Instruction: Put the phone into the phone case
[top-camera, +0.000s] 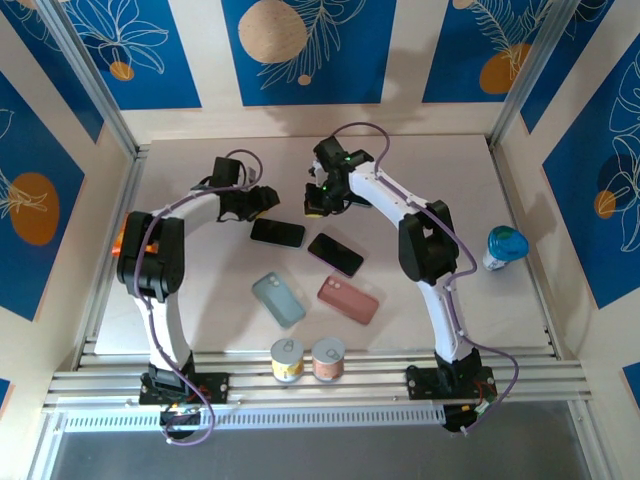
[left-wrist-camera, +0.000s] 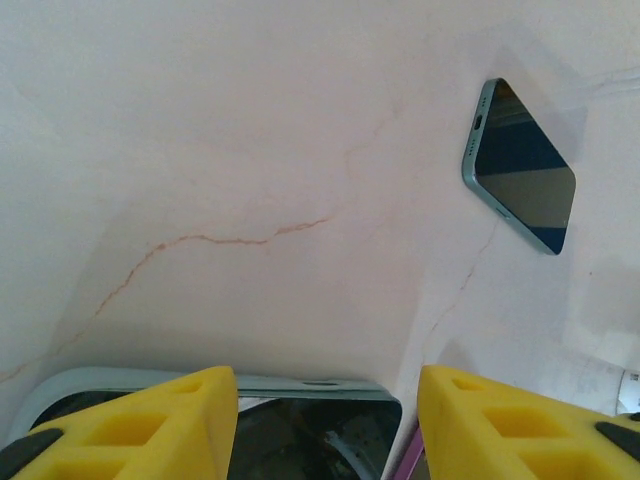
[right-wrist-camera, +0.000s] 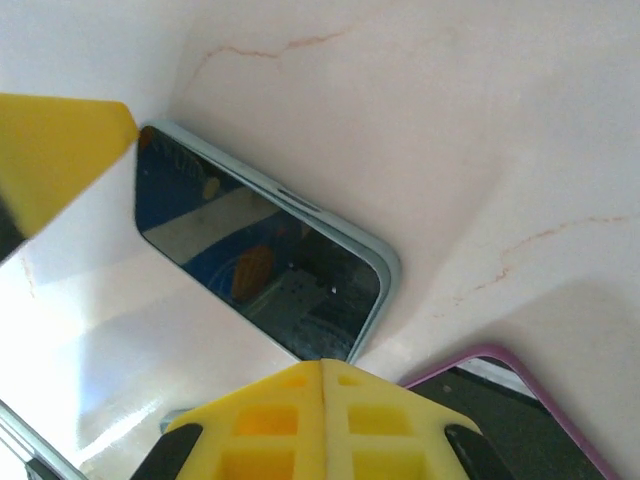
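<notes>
From the top camera I see the left claw and the right claw low over the far middle of the worktop. The teal-edged phone lies screen up just in front of and between them. A purple-edged phone lies beside it to the right, apart from it. Nearer the arm bases sit a blue-grey phone case and a pink phone case, both flat with no phone inside. Two cans stand at the near edge, and a blue-capped bottle stands well off to the right.

On the left wrist camera, the left claw stands about half open with nothing gripped. Its yellow fingers hang over the teal-edged phone's rim. I can't tell whether they touch it. A second teal-edged phone lies well apart on the bare worktop.

On the right wrist camera, the right claw has its fingers pressed together, empty, just above the corner of the teal-edged phone. The purple-edged phone shows its corner close by. A yellow wedge overlaps the phone's far end; I can't tell what it belongs to.
</notes>
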